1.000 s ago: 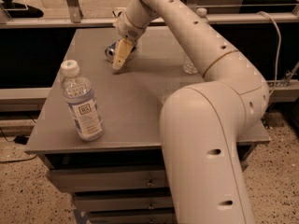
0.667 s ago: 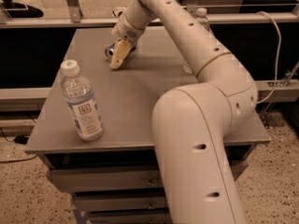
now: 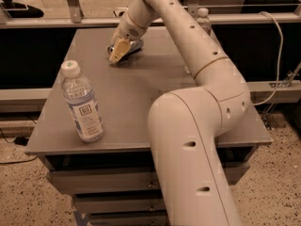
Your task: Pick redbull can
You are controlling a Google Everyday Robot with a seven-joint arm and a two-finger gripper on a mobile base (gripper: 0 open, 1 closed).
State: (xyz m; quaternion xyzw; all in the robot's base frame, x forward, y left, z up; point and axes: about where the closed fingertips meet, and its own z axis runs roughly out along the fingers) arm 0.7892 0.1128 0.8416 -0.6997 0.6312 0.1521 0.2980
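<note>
The redbull can (image 3: 133, 45) lies on its side at the far middle of the grey table (image 3: 136, 107); it is silver and blue, and the gripper partly hides it. My gripper (image 3: 118, 52) is down at the can's left end, touching or nearly touching it, low on the table top. My arm reaches in from the lower right, across the table's right half.
A clear water bottle with a white cap (image 3: 83, 105) stands upright near the table's front left. A second bottle (image 3: 203, 20) stands at the far right, behind my arm. A rail runs along the back, and a cable (image 3: 278, 55) hangs at the right.
The gripper stays at the can in the same spot. The view has not shifted, but the arm's near segment sits further left in it.
</note>
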